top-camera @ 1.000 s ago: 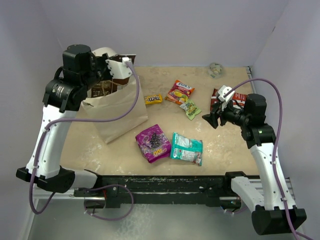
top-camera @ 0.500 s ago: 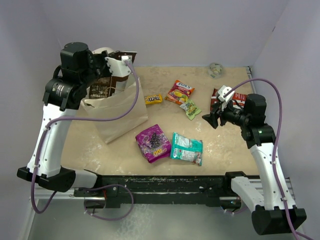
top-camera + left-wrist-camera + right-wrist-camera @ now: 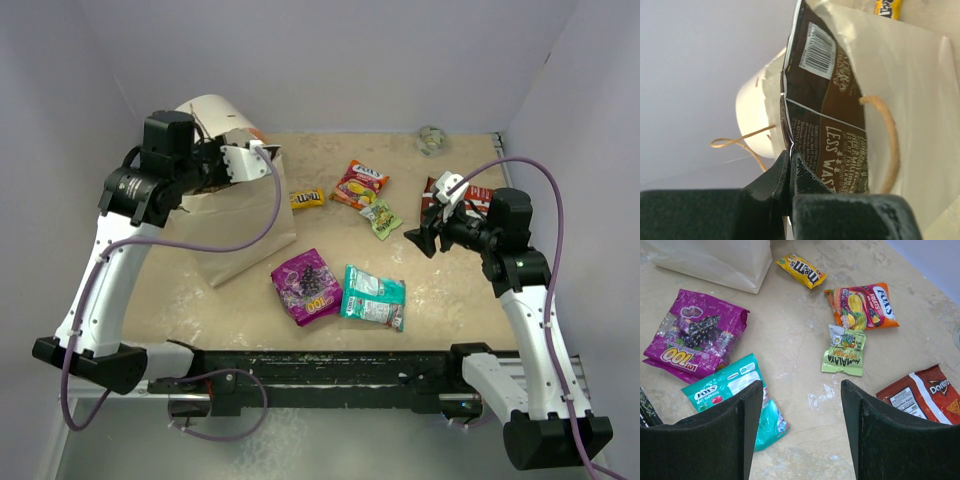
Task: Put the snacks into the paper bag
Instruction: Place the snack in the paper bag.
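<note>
Clamped tight on the bottom edge of the dark brown packet (image 3: 825, 110) with the left claw (image 3: 790, 160) — long axis running straight away from the fingers, into the mouth of the paper bag (image 3: 240, 225). Seems partly inside, lying against the bag's pale inner wall beside a string handle (image 3: 896, 150); probably needs only a release to drop. Tight quarters there, with the white cylinder (image 3: 210, 110) just behind the bag.

Spread wide and holding nothing with the right claw (image 3: 800, 390), hovering above the counter (image 3: 805, 330). Nearest to it: teal packet (image 3: 732, 390) by the left finger, green packet (image 3: 844, 352) just ahead, red chip bag (image 3: 920, 392) by the right finger — purple packet (image 3: 692, 337), orange-red packet (image 3: 865, 302) and yellow candy bag (image 3: 800, 271) farther on toward the bag. All lying flat, green touching orange-red and purple touching teal, with gaps around the other two for fingers to come down
</note>
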`<act>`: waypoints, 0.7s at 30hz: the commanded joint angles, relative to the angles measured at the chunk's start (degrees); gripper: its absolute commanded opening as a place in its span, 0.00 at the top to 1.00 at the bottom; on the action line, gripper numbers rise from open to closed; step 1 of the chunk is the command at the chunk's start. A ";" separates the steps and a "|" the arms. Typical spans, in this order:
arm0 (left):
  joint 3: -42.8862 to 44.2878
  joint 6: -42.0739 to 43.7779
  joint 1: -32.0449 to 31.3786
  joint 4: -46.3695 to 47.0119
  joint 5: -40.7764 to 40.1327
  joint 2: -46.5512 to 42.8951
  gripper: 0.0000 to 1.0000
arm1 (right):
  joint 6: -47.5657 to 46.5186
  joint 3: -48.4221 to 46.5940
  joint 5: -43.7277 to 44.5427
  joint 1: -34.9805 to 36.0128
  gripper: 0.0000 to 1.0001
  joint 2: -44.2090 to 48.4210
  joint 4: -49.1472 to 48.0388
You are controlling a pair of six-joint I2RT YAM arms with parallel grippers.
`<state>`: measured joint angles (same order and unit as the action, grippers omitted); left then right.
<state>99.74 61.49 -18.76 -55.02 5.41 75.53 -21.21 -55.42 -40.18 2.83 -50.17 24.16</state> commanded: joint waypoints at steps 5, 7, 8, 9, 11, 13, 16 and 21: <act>-7.94 -4.01 0.34 -0.41 1.61 -7.20 1.00 | 0.16 -0.42 -1.82 -0.28 0.33 0.75 -1.44; -8.81 -4.16 0.35 -1.25 2.32 -7.85 1.00 | 0.27 -0.58 -1.87 -0.28 0.33 0.50 -1.34; -9.00 -4.13 0.31 -1.64 2.43 -7.97 0.99 | 0.21 -0.65 -1.91 -0.27 0.33 0.40 -1.35; -8.97 -4.18 0.34 -1.99 2.61 -8.03 0.95 | 0.25 -0.81 -1.97 -0.24 0.33 0.24 -1.27; -8.66 -4.28 0.38 -2.31 2.67 -8.16 0.87 | 0.24 -0.93 -1.88 -0.28 0.33 0.00 -1.14; -8.01 -4.20 0.39 -2.50 2.66 -8.08 0.81 | 0.21 -0.95 -1.54 -0.28 0.33 -0.10 -1.05; -6.30 -4.32 0.31 -2.78 3.02 -7.82 0.73 | -0.14 -0.96 0.27 -0.28 0.33 0.07 -1.16; -3.19 -4.19 0.37 -3.07 2.73 -7.87 0.62 | -0.39 -1.00 5.39 -0.28 0.33 -0.61 -1.61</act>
<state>92.31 57.69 -18.76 -59.00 7.01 68.99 -21.26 -55.37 -38.50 2.83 -50.28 24.12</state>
